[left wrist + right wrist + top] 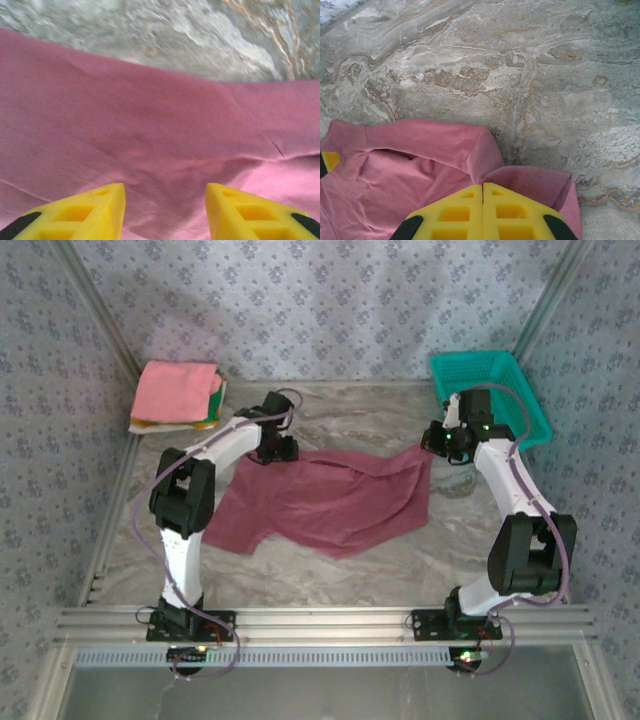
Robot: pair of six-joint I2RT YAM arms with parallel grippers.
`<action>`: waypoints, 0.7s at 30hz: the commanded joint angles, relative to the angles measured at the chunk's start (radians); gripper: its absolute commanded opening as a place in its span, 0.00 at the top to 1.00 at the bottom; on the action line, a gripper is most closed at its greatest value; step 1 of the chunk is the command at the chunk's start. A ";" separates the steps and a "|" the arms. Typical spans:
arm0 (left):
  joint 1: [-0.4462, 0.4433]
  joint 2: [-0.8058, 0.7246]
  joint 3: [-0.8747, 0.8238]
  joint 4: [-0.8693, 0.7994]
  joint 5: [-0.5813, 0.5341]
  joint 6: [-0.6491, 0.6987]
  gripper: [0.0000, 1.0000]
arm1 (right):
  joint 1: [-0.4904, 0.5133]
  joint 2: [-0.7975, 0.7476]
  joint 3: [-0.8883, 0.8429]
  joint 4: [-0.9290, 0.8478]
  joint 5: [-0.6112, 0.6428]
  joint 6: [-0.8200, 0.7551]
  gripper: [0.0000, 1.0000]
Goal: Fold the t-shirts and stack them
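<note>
Robot lab test cell, not a home. Evidence: alu extrusion frame (330, 620) w/ slotted rail along near edge. 2 white/black robot arms, left arm (200, 475) and right arm (510, 490), are bolted to it, w/ loose cables (235, 655) at the bases. Walls (330, 300) = flat patterned wallpaper-look panels boxing in 3 sides. Marble-look tabletop (400, 570). Staged props: maroon t-shirt (330, 500), folded tee stack (178, 392), teal basket (530, 400).

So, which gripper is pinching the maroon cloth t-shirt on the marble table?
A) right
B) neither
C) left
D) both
A: the right gripper is shut on a bunched edge of the maroon cloth t-shirt, while the left gripper hangs open over it.
</note>
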 commanded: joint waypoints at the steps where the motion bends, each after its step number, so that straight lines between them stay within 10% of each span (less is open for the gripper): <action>1: -0.038 -0.009 -0.012 -0.044 -0.014 -0.002 0.50 | 0.002 0.020 -0.010 0.017 -0.012 -0.012 1.00; 5: -0.068 0.033 0.024 -0.084 -0.075 0.020 0.34 | 0.004 0.027 -0.013 0.022 -0.026 -0.010 1.00; 12: -0.078 0.056 0.047 -0.083 -0.148 0.043 0.81 | 0.002 0.025 -0.019 0.022 -0.025 -0.016 1.00; 21: -0.080 0.040 0.100 -0.126 -0.166 0.063 0.96 | 0.000 0.025 -0.022 0.022 -0.027 -0.015 1.00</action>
